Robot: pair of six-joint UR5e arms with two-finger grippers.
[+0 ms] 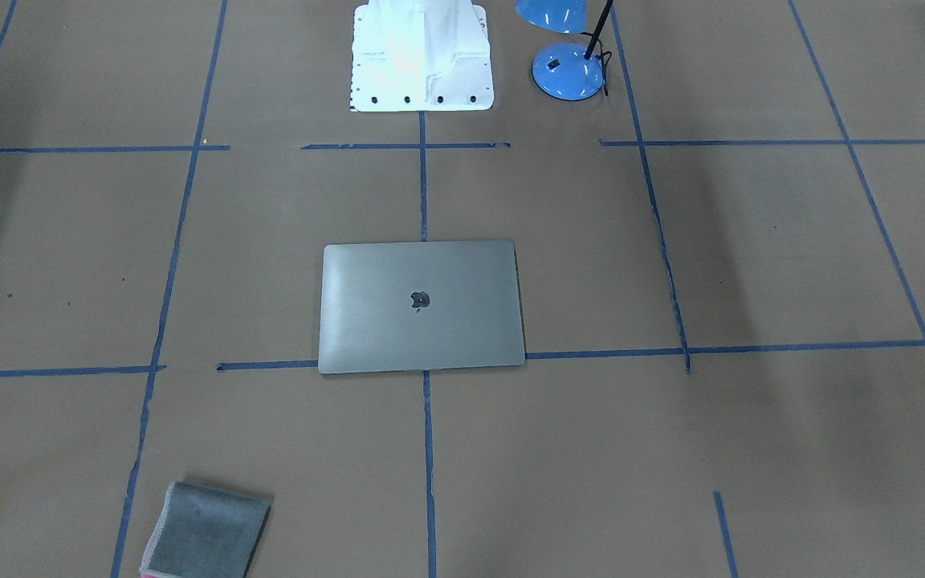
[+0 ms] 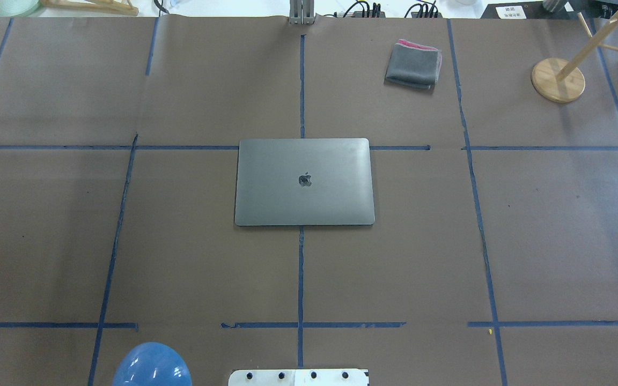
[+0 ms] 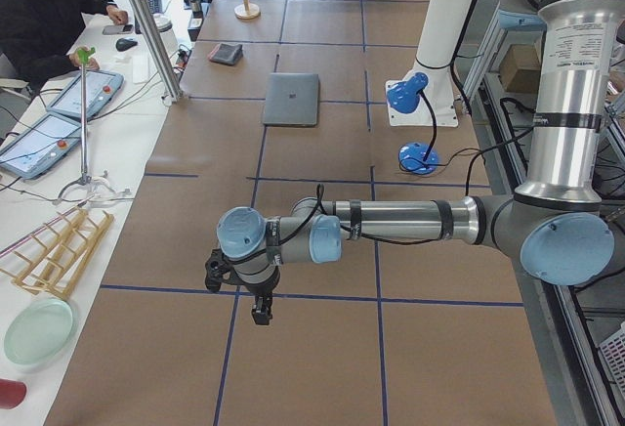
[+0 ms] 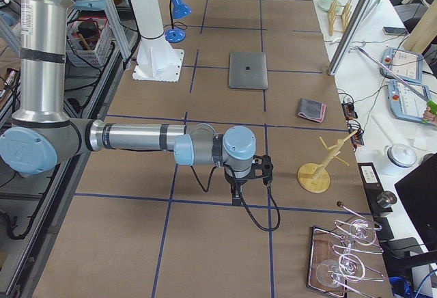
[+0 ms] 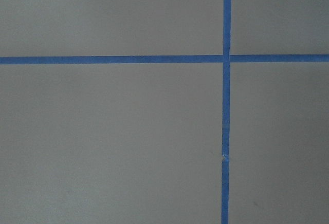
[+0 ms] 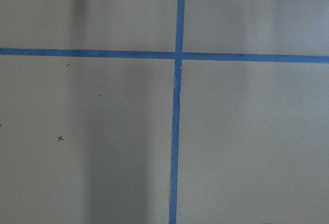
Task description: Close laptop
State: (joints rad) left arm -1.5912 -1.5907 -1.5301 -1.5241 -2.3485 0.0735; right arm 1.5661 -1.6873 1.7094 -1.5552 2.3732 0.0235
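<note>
The laptop [image 2: 303, 198] lies flat in the middle of the table with its lid down and the dark apple logo facing up. It also shows in the front-facing view [image 1: 422, 329] and, small, in both side views [image 3: 292, 99] [image 4: 247, 70]. My left gripper [image 3: 260, 315] hangs over the table's left end, far from the laptop. My right gripper [image 4: 236, 199] hangs over the right end, also far from it. Both show only in the side views, and both are open. The wrist views show only brown paper and blue tape.
A grey folded cloth [image 2: 413, 64] lies beyond the laptop to the right. A blue desk lamp [image 1: 567, 71] stands beside the white robot base [image 1: 422, 56]. A wooden stand [image 2: 558, 80] is at the far right. An operator [image 3: 49, 16] sits at the side bench.
</note>
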